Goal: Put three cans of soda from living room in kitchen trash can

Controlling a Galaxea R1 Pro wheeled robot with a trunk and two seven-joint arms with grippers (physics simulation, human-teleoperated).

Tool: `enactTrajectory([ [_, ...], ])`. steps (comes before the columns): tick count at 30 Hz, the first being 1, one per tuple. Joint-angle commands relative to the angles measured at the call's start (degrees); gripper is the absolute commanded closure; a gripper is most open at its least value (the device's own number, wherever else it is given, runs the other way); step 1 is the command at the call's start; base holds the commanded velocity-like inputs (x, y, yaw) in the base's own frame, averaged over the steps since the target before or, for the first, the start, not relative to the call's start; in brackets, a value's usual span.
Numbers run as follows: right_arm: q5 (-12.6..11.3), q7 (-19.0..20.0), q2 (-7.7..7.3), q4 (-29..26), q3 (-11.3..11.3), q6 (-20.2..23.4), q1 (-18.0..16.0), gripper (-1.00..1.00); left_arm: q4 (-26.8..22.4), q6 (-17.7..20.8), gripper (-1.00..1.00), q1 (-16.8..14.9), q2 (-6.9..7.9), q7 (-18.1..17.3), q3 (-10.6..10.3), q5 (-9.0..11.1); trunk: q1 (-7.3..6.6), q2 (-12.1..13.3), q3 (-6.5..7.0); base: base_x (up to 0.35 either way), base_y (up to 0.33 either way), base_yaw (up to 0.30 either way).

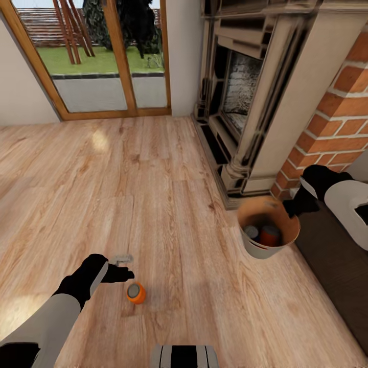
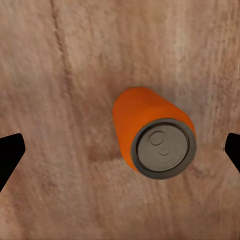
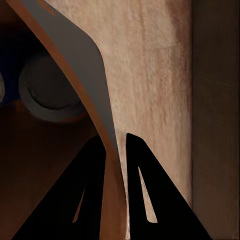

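One orange soda can (image 1: 136, 293) stands upright on the wood floor, grey top up. My left gripper (image 1: 124, 267) hovers just above and beside it, open. In the left wrist view the can (image 2: 152, 132) lies between the wide-spread fingertips (image 2: 10, 156), apart from both. The trash can (image 1: 258, 249) stands on the floor by the fireplace. Inside it are a dark blue can (image 1: 251, 232) and a second orange can (image 1: 270, 235). My right gripper (image 1: 287, 207) is shut on the bin's rim. In the right wrist view the gripper (image 3: 116, 142) pinches the bin wall (image 3: 80, 65), with a can top (image 3: 47, 90) inside.
A fireplace (image 1: 245, 97) with a brick side (image 1: 337, 117) rises at the right. Wood-framed glass doors (image 1: 102, 56) stand at the back. A dark brown surface (image 1: 332, 266) runs along the right edge. Open plank floor (image 1: 102, 179) spreads to the left.
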Motion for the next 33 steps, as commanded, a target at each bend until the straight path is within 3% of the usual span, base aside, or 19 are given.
enactTrajectory([
  [1, -1.3, 0.4, 0.03, 0.0, -0.7, 0.2, 0.0, 1.00, 0.0, 0.0, -1.00, 0.0, 0.00, 0.0, 0.0, 0.0, 0.01, 0.0, -0.29, 0.000, 0.000, 0.000],
  [7, -1.3, 0.4, 0.29, 0.0, -0.1, 0.2, 0.0, 1.00, -0.1, -0.1, -1.00, 0.0, 0.00, 0.0, -0.1, 0.4, 0.08, -0.1, -1.45, 0.000, 0.000, 0.000],
  [27, -1.3, 0.4, 1.34, 0.1, 0.1, 0.2, 0.0, 1.00, -0.6, -0.1, -1.00, 0.1, -0.48, -0.2, -0.2, 0.6, 0.08, -0.1, -1.61, 0.000, -0.042, 0.000],
  [33, -1.3, 0.4, 1.49, 0.0, 0.0, 0.2, -0.1, 1.00, -0.2, -0.1, -1.00, 0.1, -0.49, -0.1, -0.1, 0.5, 0.24, -0.1, -3.11, 0.000, -0.001, 0.000],
])
